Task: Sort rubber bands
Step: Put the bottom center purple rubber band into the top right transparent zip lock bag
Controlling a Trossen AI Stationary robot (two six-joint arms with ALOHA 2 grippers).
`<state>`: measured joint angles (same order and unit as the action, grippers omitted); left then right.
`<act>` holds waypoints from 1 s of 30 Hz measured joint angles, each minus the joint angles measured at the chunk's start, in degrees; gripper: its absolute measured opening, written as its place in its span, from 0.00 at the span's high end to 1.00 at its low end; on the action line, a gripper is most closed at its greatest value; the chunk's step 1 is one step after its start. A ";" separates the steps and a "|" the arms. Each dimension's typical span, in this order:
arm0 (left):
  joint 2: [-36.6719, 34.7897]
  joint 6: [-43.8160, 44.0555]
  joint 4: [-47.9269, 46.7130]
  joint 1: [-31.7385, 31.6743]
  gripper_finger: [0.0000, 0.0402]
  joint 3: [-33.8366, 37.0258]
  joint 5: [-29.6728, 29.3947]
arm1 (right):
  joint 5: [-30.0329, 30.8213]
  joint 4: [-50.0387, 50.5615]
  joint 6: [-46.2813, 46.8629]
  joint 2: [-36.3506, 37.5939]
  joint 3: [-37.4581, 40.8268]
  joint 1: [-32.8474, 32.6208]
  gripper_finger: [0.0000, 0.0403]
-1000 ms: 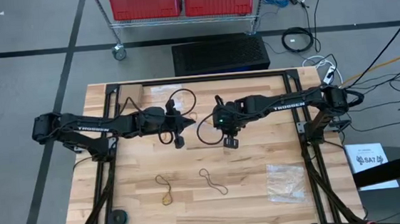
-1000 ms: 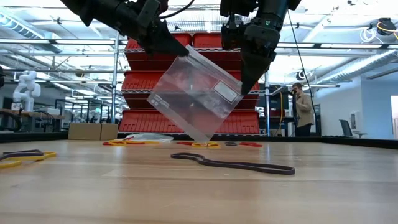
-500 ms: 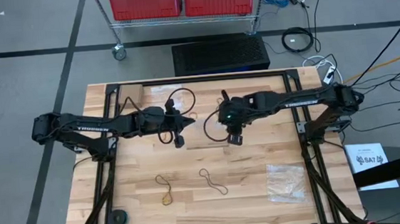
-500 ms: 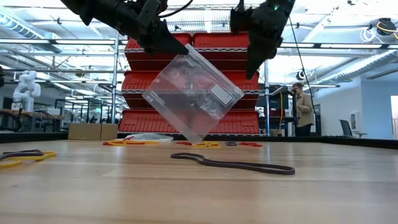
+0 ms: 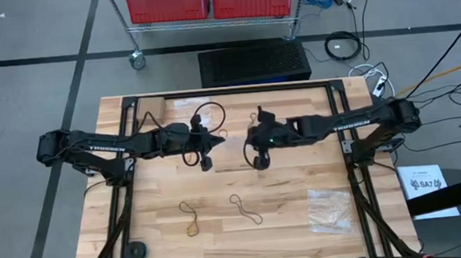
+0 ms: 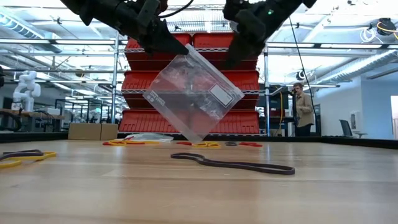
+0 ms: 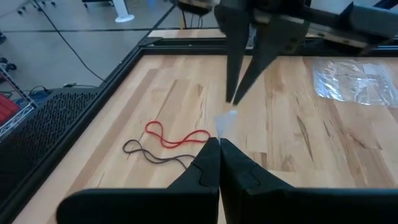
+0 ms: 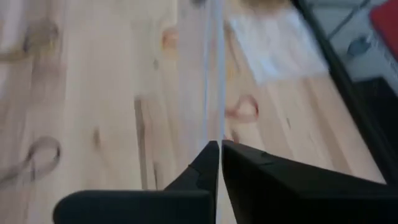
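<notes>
A clear bag [image 6: 194,93] hangs tilted above the worktop [image 5: 304,230], a second bag [image 5: 329,208] lying flat near the right edge. Thin rubber bands [image 5: 246,208] sprawl limp on the wood, tan and dark. Left tool [image 6: 176,50] pinches the bag's corner; right tool [image 6: 233,59], fingers closed, at its top edge.

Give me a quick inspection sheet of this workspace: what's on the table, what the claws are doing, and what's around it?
Surface: wooden table, pale planks.
Job's things: rubber bands loose near the front edge; a dark one in the low view; red and dark ones farther back.
Clutter: clear plastic bag held in the air; another bag lying flat.
Claws: left claw shut on the clear plastic bag's corner; right claw shut at its opposite top edge.
Cables: coiled on the floor.
Surroundings: red bins on a cart; a person beyond.
</notes>
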<state>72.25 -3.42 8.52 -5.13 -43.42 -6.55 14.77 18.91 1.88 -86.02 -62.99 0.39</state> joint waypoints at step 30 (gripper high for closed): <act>0.04 1.17 -0.44 0.02 1.00 0.02 0.33 | 4.17 -11.01 -0.45 -0.11 3.92 -1.22 1.00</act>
<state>72.29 -2.25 8.08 -5.11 -43.40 -6.22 18.95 7.90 1.42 -86.13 -59.07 -0.83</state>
